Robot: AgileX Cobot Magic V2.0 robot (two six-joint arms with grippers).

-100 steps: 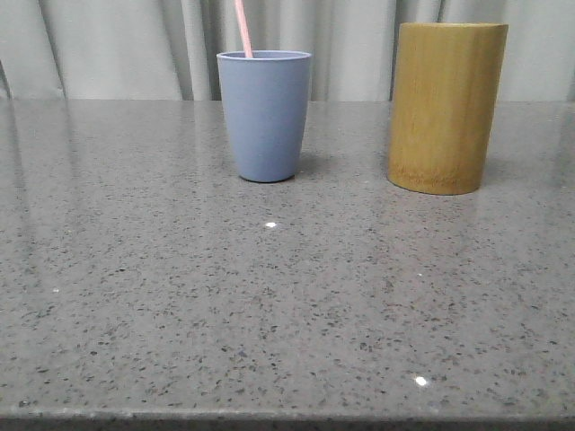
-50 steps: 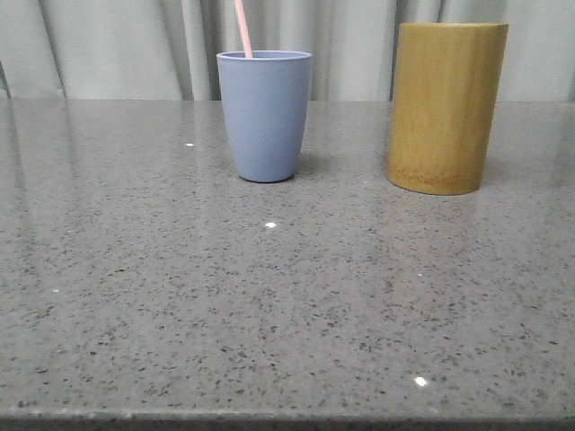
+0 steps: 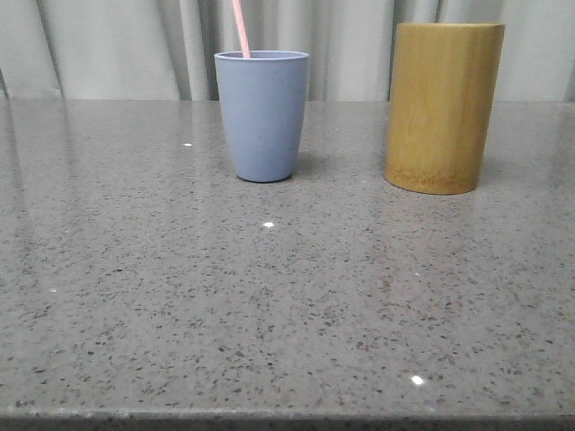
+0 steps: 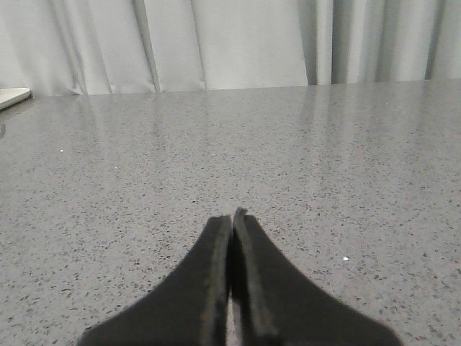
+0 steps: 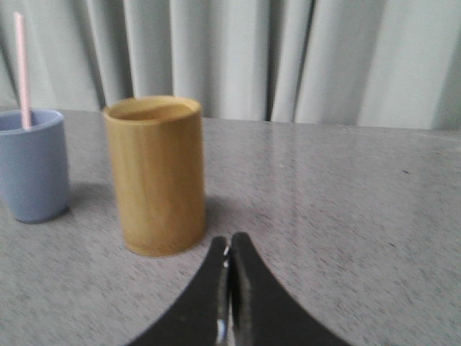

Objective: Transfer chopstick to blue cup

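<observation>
The blue cup (image 3: 261, 115) stands upright at the back of the grey stone table, left of centre. A pale pink chopstick (image 3: 241, 27) stands in it, leaning a little left, its top out of frame. Both show in the right wrist view: the cup (image 5: 32, 166) and the chopstick (image 5: 22, 68). My right gripper (image 5: 228, 245) is shut and empty, low over the table, near the bamboo holder. My left gripper (image 4: 232, 218) is shut and empty over bare table. Neither gripper shows in the front view.
A tall yellow-brown bamboo cylinder (image 3: 444, 107) stands right of the blue cup; it also shows in the right wrist view (image 5: 155, 175), its top open. Grey curtains hang behind the table. A pale object's edge (image 4: 11, 96) lies far off in the left wrist view.
The front view has shifted by a few pixels; the cup, chopstick and bamboo cylinder keep their places relative to each other.
</observation>
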